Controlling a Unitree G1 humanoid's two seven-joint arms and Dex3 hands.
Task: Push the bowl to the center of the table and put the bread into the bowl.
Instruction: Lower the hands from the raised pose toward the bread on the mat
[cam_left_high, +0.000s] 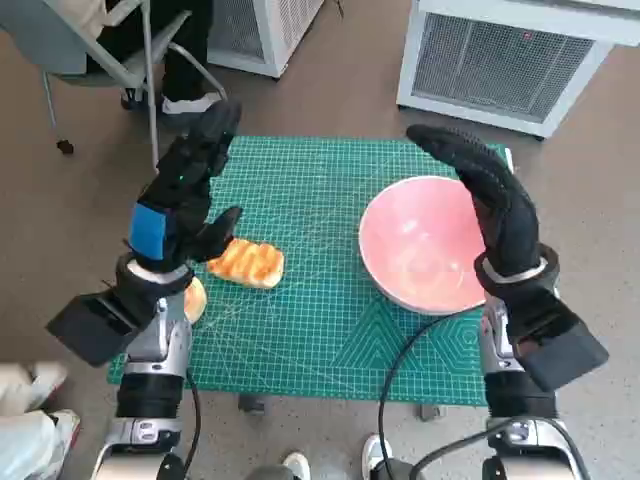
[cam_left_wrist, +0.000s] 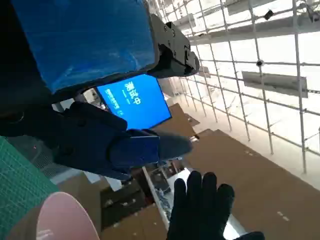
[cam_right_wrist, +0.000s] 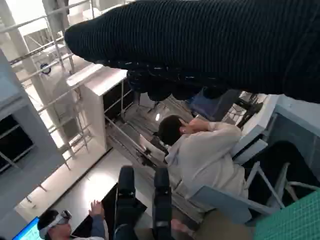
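Nothing done yet: pink bowl (cam_left_high: 420, 245) sits near the surface's right edge, bread (cam_left_high: 246, 263) outside; left hand (cam_left_high: 185, 195) and right hand (cam_left_high: 487, 195) hover spread, holding nothing.

bowl (cam_left_high: 422, 243) on mat (cam_left_high: 320, 330), just left of right hand (cam_left_high: 498, 208), at its palm | bread (cam_left_high: 246, 263) on mat, just right of left hand (cam_left_high: 183, 200), below its fingers | bowl and bread apart, both between the hands | chair (cam_left_high: 95, 45) beyond left hand
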